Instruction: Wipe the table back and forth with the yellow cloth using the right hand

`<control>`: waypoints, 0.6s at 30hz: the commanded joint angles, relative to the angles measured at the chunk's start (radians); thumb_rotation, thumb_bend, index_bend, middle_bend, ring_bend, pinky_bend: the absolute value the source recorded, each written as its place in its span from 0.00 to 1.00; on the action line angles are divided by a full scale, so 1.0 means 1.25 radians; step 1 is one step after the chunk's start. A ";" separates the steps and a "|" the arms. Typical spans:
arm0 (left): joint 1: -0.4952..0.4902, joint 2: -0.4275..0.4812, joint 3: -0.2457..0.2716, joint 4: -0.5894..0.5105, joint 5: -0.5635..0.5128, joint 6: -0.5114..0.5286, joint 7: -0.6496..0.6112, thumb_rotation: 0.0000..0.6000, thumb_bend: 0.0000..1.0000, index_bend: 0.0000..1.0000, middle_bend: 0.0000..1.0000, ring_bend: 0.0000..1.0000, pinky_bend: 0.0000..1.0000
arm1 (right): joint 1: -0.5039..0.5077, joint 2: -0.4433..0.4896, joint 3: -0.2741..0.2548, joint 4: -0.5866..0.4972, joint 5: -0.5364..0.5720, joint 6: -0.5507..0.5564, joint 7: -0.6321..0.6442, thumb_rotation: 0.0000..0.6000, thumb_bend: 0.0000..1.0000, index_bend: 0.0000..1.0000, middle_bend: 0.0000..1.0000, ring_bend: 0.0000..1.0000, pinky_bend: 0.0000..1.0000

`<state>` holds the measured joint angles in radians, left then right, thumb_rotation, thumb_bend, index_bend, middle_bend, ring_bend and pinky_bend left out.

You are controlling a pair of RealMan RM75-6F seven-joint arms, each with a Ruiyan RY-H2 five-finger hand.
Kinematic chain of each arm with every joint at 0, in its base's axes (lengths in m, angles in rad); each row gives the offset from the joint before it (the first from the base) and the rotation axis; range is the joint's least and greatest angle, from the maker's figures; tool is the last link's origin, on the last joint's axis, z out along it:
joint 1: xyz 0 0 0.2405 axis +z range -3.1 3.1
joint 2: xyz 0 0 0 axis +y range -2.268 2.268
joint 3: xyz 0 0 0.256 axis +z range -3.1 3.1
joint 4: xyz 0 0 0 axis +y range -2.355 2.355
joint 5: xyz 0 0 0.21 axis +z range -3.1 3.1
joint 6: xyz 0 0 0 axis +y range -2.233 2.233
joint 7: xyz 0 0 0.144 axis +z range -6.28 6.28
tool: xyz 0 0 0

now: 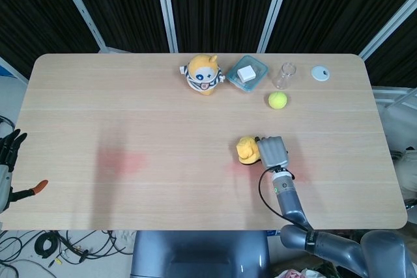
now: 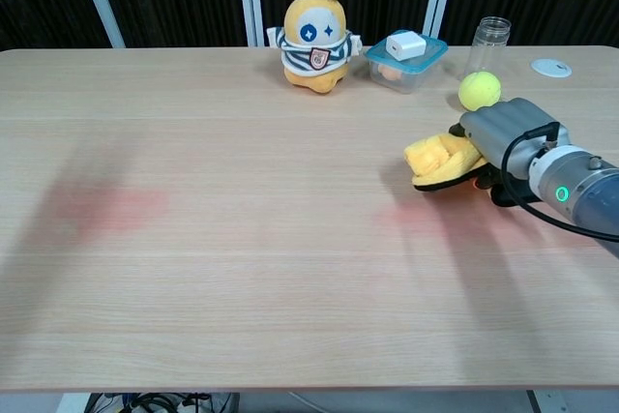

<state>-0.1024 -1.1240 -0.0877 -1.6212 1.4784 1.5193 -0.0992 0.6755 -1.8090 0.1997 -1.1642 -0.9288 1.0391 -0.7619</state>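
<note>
The yellow cloth (image 1: 246,150) (image 2: 440,157) lies bunched on the wooden table (image 1: 163,128) (image 2: 242,239), right of centre. My right hand (image 1: 273,152) (image 2: 498,132) grips its right side, palm down, with the cloth's black edging showing along its bottom in the chest view. My left hand (image 1: 10,151) hangs off the table's left edge with its fingers apart and nothing in it; only the head view shows it.
Along the far edge stand a yellow plush toy (image 1: 204,74) (image 2: 316,34), a blue-rimmed container with a white block (image 1: 247,73) (image 2: 406,60), a clear jar (image 1: 283,75) (image 2: 491,38) and a white disc (image 1: 320,73) (image 2: 551,68). A yellow-green ball (image 1: 277,99) (image 2: 480,90) lies just behind my right hand.
</note>
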 commanded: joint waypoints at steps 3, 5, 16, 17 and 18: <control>0.000 -0.001 0.000 0.001 0.002 0.001 0.000 1.00 0.02 0.00 0.00 0.00 0.03 | -0.015 0.021 -0.008 -0.024 -0.006 0.025 -0.001 1.00 0.62 0.68 0.59 0.62 0.71; 0.000 -0.001 0.001 0.002 0.002 0.000 0.001 1.00 0.02 0.00 0.00 0.00 0.03 | -0.024 0.035 -0.007 -0.041 -0.009 0.038 0.004 1.00 0.62 0.68 0.57 0.61 0.70; -0.002 -0.007 0.003 0.000 0.008 0.001 0.018 1.00 0.02 0.00 0.00 0.00 0.03 | -0.069 0.104 -0.021 -0.157 -0.019 0.082 0.031 1.00 0.12 0.02 0.06 0.11 0.21; -0.002 -0.008 0.003 -0.001 0.008 0.001 0.020 1.00 0.02 0.00 0.00 0.00 0.03 | -0.070 0.103 -0.020 -0.164 -0.023 0.086 0.038 1.00 0.09 0.00 0.03 0.06 0.19; -0.002 -0.009 0.002 -0.001 0.007 0.002 0.021 1.00 0.02 0.00 0.00 0.00 0.03 | -0.072 0.103 -0.019 -0.174 -0.031 0.091 0.046 1.00 0.07 0.00 0.00 0.03 0.18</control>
<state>-0.1048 -1.1344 -0.0848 -1.6221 1.4880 1.5210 -0.0736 0.5913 -1.6822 0.1753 -1.3673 -0.9564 1.1427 -0.7171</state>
